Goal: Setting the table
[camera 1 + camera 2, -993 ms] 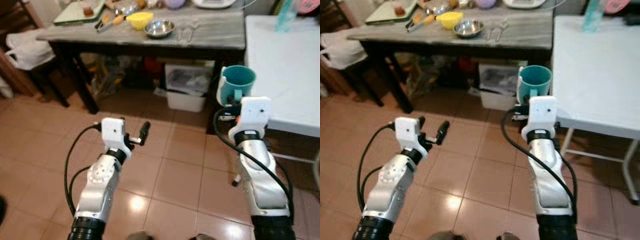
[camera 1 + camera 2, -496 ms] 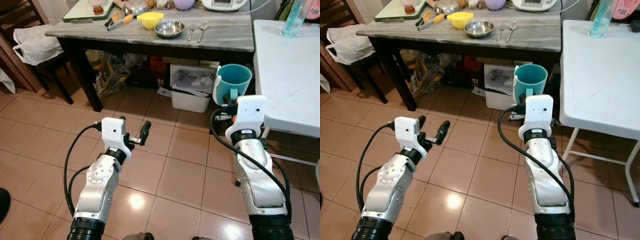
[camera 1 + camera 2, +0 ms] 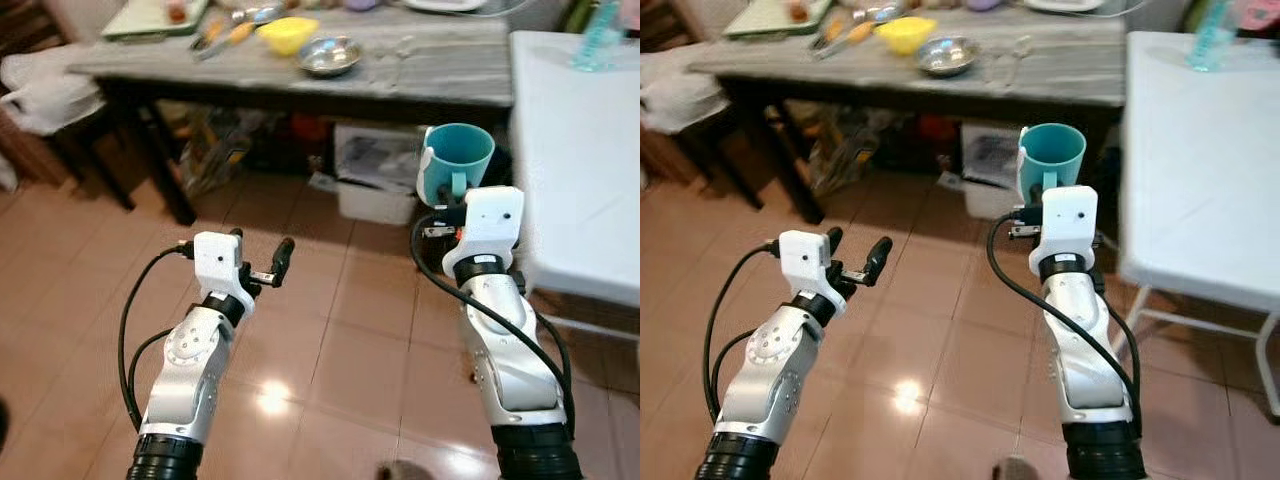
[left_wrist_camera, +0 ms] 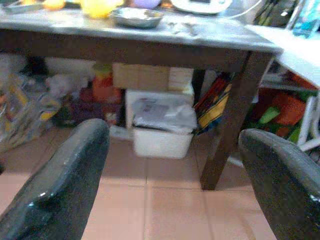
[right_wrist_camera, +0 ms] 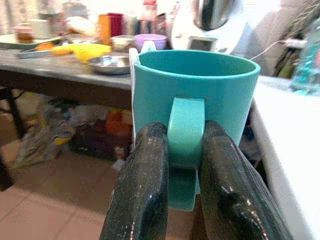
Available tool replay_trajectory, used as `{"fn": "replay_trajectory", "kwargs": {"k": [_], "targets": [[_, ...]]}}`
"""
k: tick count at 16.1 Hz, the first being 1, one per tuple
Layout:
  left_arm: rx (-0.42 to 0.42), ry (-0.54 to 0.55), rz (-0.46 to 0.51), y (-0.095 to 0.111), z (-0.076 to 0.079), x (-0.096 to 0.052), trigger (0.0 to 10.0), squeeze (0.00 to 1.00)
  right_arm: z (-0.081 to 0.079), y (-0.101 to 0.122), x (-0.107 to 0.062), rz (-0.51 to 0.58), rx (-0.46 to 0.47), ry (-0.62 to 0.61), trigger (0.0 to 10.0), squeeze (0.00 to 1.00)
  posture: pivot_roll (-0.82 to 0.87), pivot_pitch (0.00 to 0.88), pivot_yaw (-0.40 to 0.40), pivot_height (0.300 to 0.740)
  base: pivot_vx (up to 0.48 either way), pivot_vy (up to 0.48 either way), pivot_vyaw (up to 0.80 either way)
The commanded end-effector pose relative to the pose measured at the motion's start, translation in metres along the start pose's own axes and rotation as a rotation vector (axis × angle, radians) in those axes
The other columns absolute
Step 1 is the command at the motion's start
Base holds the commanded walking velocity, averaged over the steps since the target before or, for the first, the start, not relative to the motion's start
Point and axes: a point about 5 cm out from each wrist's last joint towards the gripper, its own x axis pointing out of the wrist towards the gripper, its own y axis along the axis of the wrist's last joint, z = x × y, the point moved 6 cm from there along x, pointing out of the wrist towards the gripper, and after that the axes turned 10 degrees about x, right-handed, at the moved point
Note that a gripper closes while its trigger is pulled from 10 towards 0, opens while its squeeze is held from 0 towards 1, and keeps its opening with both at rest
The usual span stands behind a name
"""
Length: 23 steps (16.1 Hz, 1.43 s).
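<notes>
My right gripper point(image 5: 185, 150) is shut on the handle of a teal mug point(image 3: 457, 156), held upright in the air beside the white table point(image 3: 580, 170). In the right wrist view the mug point(image 5: 200, 95) stands between the two black fingers point(image 5: 145, 195). My left gripper point(image 3: 258, 258) is open over the tiled floor with nothing in it; its fingers point(image 4: 65, 185) stand wide apart. On the grey table point(image 3: 420, 70) ahead lie a steel bowl point(image 3: 329, 55), a yellow bowl point(image 3: 287, 33) and a fork and spoon point(image 3: 1008, 52).
Under the grey table stand a white bin point(image 3: 376, 190), boxes and bags point(image 3: 215, 150). A white bag point(image 3: 45, 90) rests on a chair at the left. A green tray point(image 3: 150, 18) sits at the grey table's far left. A blue bottle point(image 3: 600, 40) stands on the white table.
The whole view has shifted as the camera moved; both tables sit slightly differently in the picture. The right gripper still holds the mug, and the left gripper stays open.
</notes>
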Motion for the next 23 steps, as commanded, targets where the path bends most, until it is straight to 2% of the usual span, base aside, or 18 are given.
{"fn": "replay_trajectory", "kwargs": {"k": [1, 12, 23], "targets": [[0.002, -0.010, 0.004, 0.001, 0.001, 0.000, 10.0, 0.00, -0.004, 0.007, 0.001, 0.034, -0.016, 0.013, 10.0, 0.00, 0.02, 0.121, 0.081, 0.740, 0.480, 0.000, 0.00], [0.000, -0.046, 0.001, -0.001, 0.009, 0.002, 10.0, 0.00, -0.001, 0.006, -0.002, 0.038, -0.026, -0.001, 10.0, 0.00, 0.01, 0.122, 0.099, 0.740, 0.480, 0.000, 0.00], [-0.014, -0.045, 0.011, 0.002, 0.014, 0.002, 10.0, 0.00, -0.002, 0.010, 0.001, 0.044, -0.025, 0.010, 10.0, 0.00, 0.01, 0.122, 0.080, 0.740, 0.480, 0.000, 0.00]]}}
